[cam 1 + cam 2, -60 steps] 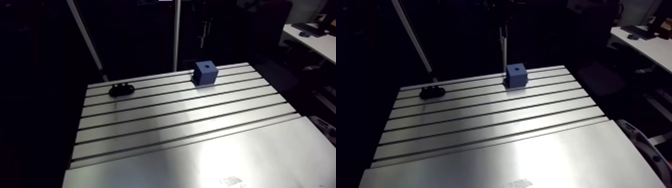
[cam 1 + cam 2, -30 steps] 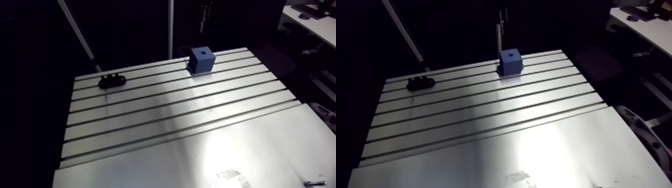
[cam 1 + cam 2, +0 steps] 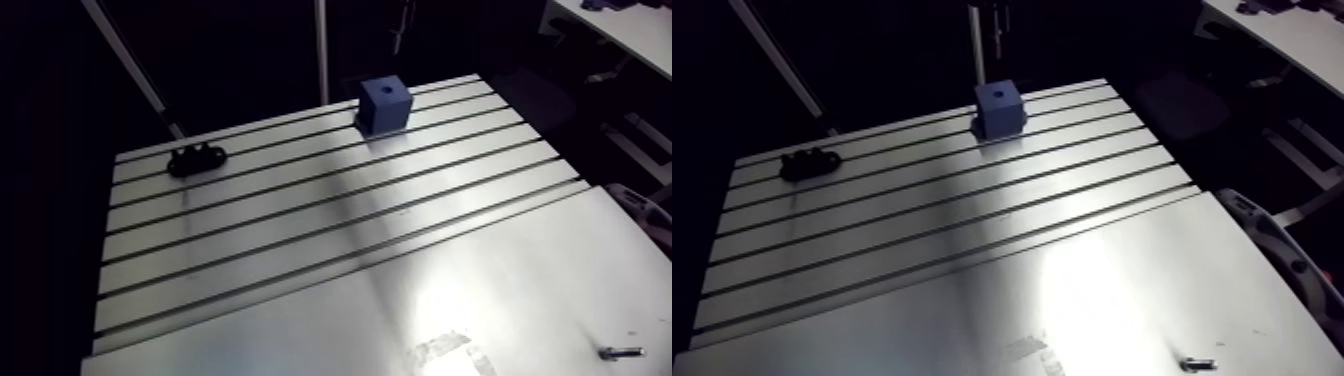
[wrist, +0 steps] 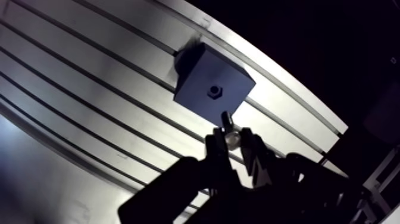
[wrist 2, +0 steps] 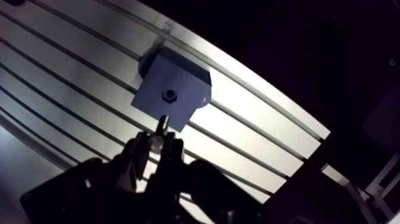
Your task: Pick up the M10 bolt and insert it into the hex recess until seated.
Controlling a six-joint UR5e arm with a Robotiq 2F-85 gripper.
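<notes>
gripper: the gripper (image 4: 233, 143) is pinching the M10 bolt (image 4: 226, 121) between its two fingers; the shank is poking out ahead of the fingertips
bolt: it's hanging in the air above the slotted table (image 3: 300, 205); in the wrist view the tip is pointing toward the blue block (image 4: 202, 76) and sitting just short of its near edge; not touching, as far as I can tell
target: the hex recess (image 4: 214, 91) is sitting in the middle of the block's top face and looking empty
step: I'm reading this as the carry-and-line-up part; pickup looks done, insertion isn't started
next move: I'm guessing it's needing to get the bolt centred over the recess, square to the face, flats matching the hex; then pushing down gently till it seats
other stuff: a black fixture (image 3: 196, 158) is lying well apart from the block; a small metal bit (image 3: 620, 352) is lying on the smooth plate, can't tell what it is
</notes>
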